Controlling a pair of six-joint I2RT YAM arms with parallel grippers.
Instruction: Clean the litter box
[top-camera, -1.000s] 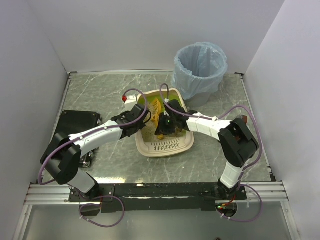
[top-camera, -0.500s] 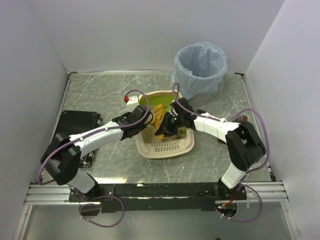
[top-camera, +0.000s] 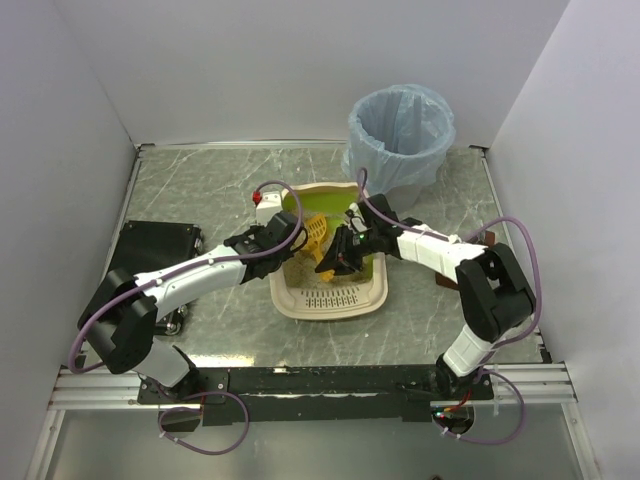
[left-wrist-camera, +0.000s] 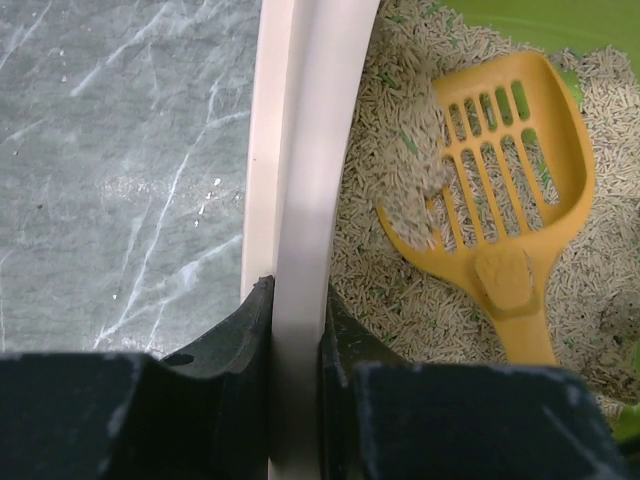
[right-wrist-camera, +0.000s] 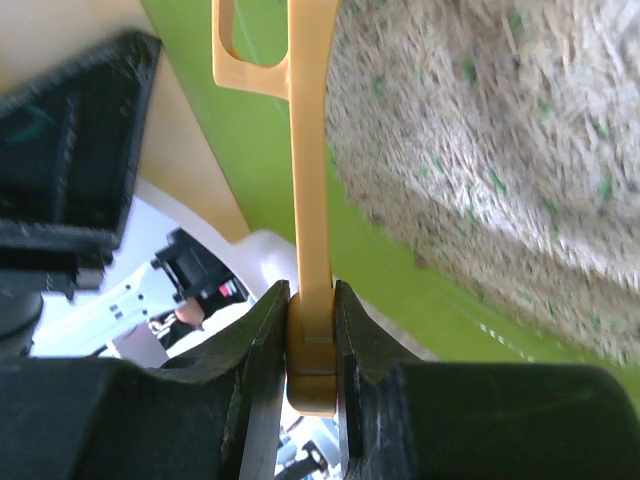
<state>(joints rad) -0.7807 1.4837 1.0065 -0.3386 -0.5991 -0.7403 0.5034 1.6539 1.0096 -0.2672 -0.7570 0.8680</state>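
The litter box (top-camera: 330, 298), with a cream rim, a green inner wall and beige pellet litter, lies mid-table. My left gripper (top-camera: 283, 237) is at its left side. In the left wrist view this gripper (left-wrist-camera: 297, 312) is shut on the cream rim (left-wrist-camera: 300, 180). An orange slotted scoop (left-wrist-camera: 512, 190) is held up over the litter (left-wrist-camera: 375, 285) with pellets spilling off its blade. My right gripper (top-camera: 342, 256) reaches in from the right. In the right wrist view it (right-wrist-camera: 313, 322) is shut on the end of the scoop handle (right-wrist-camera: 308, 150), above the green wall (right-wrist-camera: 250, 170).
A grey round bin with a light-blue bag (top-camera: 400, 135) stands behind the box at the far right. A black flat object (top-camera: 155, 248) lies at the table's left edge. White walls close in the marble table (top-camera: 200, 190) on three sides.
The right gripper has risen and turned and the scoop has shifted over the litter. The left gripper keeps its hold on the rim and has barely moved.
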